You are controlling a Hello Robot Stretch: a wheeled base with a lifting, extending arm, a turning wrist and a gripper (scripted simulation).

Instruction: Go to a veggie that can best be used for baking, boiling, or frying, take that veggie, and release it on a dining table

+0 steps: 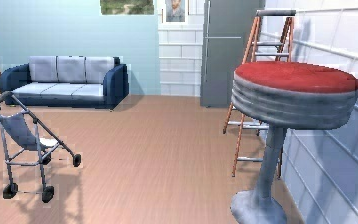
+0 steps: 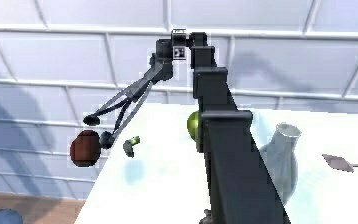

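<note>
In the arm side view the dark arm point(image 2: 227, 140) rises over a white tabletop point(image 2: 167, 175). Its gripper point(image 2: 99, 132) reaches down to the left, past the table's left edge. A brown rounded thing, potato-like in shape and colour point(image 2: 86, 149), hangs at the fingers' far end in front of the tiled wall, clear of the table. The gripper holds it.
On the white tabletop lie a small green-grey item point(image 2: 130, 145), a green ball point(image 2: 194, 126), a grey vase point(image 2: 285, 162) and a flat dark piece point(image 2: 337, 160). The forward view shows a red-topped stool point(image 1: 295, 85), a ladder point(image 1: 265, 70), a blue sofa point(image 1: 67, 82), a stroller point(image 1: 25, 140) and open wood floor.
</note>
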